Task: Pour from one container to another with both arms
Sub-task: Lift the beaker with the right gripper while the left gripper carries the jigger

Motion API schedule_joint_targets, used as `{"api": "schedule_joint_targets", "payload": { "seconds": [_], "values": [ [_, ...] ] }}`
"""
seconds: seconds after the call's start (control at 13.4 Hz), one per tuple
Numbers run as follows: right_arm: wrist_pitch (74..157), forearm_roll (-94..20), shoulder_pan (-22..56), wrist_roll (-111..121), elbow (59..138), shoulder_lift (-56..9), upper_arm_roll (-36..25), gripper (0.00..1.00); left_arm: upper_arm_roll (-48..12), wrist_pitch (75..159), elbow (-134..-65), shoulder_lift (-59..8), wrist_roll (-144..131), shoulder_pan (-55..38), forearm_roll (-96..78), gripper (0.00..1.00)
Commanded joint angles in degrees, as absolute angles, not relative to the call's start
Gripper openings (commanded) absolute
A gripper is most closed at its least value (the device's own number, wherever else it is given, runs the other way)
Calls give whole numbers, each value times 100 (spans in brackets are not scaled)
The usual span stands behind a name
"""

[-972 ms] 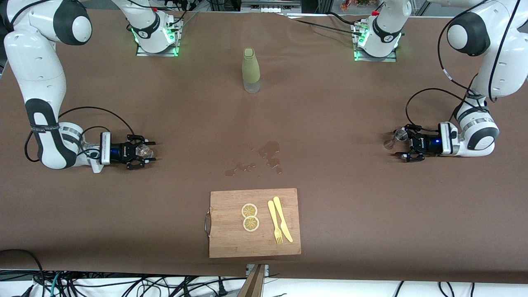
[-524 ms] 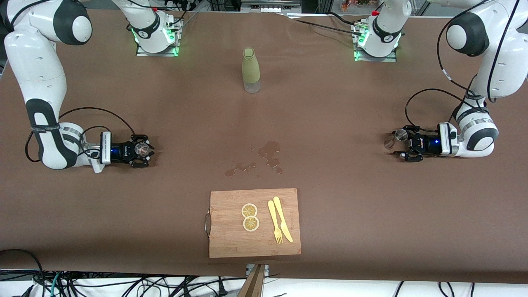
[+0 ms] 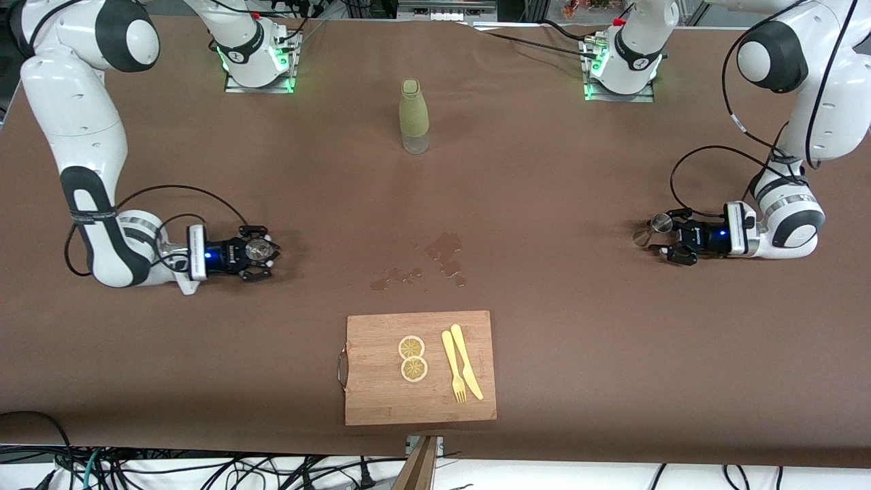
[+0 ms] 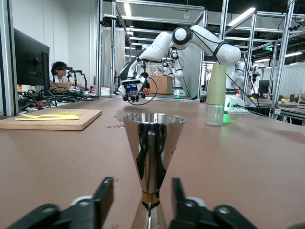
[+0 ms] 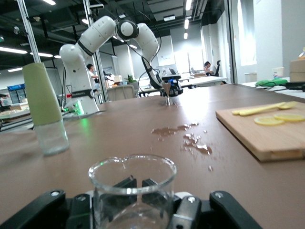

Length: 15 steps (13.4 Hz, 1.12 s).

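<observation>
Between both arms, a brown spilled puddle (image 3: 446,255) and a rectangular wooden cutting board (image 3: 381,381) lie. Right gripper (image 3: 262,253) is closed on a clear glass beaker (image 5: 131,191); left gripper (image 3: 670,238) jaws stand around a silver metal jigger (image 4: 152,157), grip unclear.

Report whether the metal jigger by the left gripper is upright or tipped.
Upright: the jigger stands on the table, its open cone up, between the left gripper's fingers.

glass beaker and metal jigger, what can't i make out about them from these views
- Glass beaker: its base is cut off by the right wrist view's edge and hidden by the right gripper; any contents cannot be told.
- Metal jigger: its foot is cut off in the left wrist view; too small in the front view to see inside.
</observation>
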<state>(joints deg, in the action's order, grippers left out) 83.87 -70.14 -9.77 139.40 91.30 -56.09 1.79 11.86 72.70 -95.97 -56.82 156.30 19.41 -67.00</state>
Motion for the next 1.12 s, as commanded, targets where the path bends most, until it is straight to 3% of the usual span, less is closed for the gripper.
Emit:
{"api": "schedule_joint_targets", "payload": {
  "seconds": [0.0, 0.22, 0.3, 0.6, 1.05],
  "values": [
    [8367, -7356, -345, 13518, 8764, -5695, 229, 0, 1222, 7189, -9615, -5739, 16242, 1951, -6565, 41],
    [8376, -7864, 236, 13430, 8657, -5687, 229, 0, 1213, 7198, -9615, -5766, 16242, 1942, -6574, 7],
    [8385, -7927, 359, 13421, 8649, -5678, 229, 0, 1213, 7207, -9615, -5783, 16242, 1934, -6574, 0],
    [8937, -8523, 956, 13421, 8455, -5582, 255, 0, 1178, 7242, -9571, -5862, 16242, 1881, -6644, 0],
    [11062, -9000, 1984, 12475, 8490, -4914, 255, 0, 1029, 7233, -9414, -5695, 15848, 1644, -6776, 0]
  ]
}}
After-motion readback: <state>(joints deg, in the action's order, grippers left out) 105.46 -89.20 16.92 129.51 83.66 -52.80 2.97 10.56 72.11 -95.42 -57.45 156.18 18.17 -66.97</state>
